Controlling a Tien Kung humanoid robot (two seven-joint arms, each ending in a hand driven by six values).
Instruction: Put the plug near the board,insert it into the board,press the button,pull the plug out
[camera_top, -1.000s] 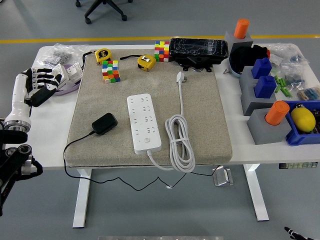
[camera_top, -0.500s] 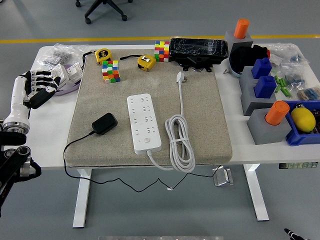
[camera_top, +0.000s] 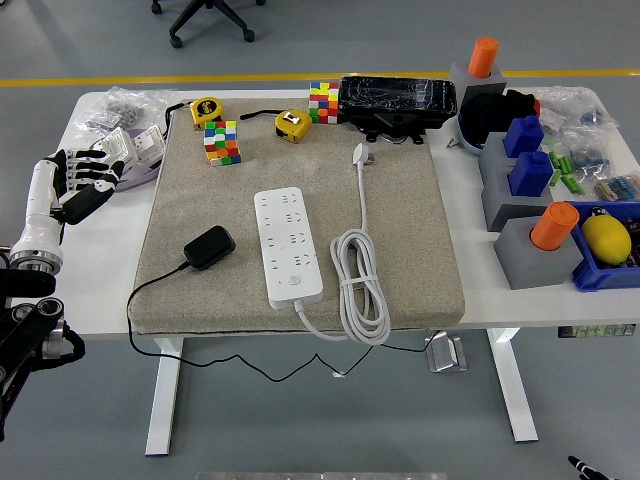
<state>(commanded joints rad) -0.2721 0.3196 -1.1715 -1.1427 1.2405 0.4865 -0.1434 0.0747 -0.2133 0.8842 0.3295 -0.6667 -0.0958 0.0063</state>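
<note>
Left hand (camera_top: 78, 180) (fingers spread, empty) hovers well apart from black plug (camera_top: 209, 247); its trailing cord may snag near power strip (camera_top: 288, 246).

— What lies nearest the left hand (camera_top: 82, 180)?
— White boxes (camera_top: 118, 103), just beyond it.
— And farther to its right?
— A colour cube (camera_top: 221, 142), a yellow tape measure (camera_top: 204, 109), then a black case (camera_top: 396, 100).

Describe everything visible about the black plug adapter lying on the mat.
The black plug adapter is a small rounded block, plastic-looking with a slight sheen. It lies flat on the beige mat, left of the white power strip and apart from it. A thin black cord runs from its left end off the mat's front edge. Nothing grips it.
</note>
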